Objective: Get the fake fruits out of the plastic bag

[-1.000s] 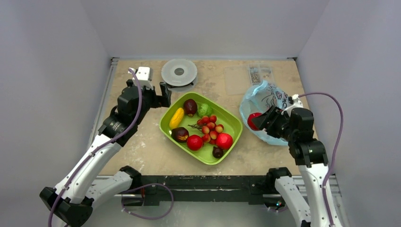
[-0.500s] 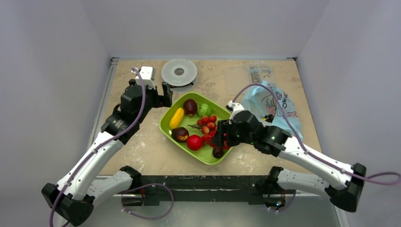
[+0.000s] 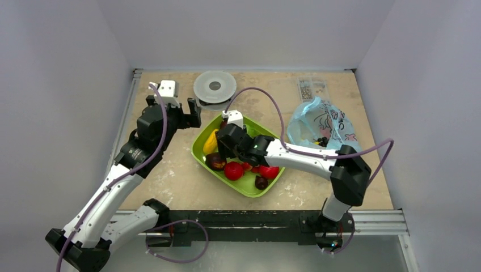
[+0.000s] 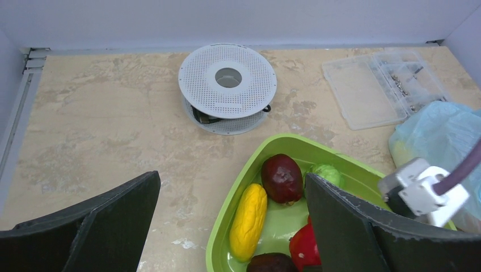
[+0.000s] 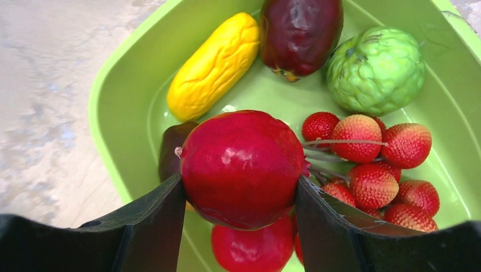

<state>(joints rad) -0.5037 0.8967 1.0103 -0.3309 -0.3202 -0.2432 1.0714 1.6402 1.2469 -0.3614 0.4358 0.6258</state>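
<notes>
Firmly clenched in the right pincer point(image 5: 238, 184): a glossy red fruit point(image 5: 241, 153), held above the green tray point(image 5: 110, 107). Just below, a second red ball point(image 5: 252, 249); beyond the fingertips, yellow banana point(image 5: 214, 65). Far behind the pincer, well apart, the light-blue plastic bag point(image 3: 323, 122). Left pincer point(image 4: 231, 180) released, spread wide.

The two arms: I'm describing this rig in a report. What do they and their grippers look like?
The left arm and right arm both have white link shells with black joints. Each carries a white camera block at the wrist, with a loose purple cable trailing from it. The left gripper and right gripper each have two broad, flat, matte black fingers. Small pale markings show on the left arm's black joint.
</notes>
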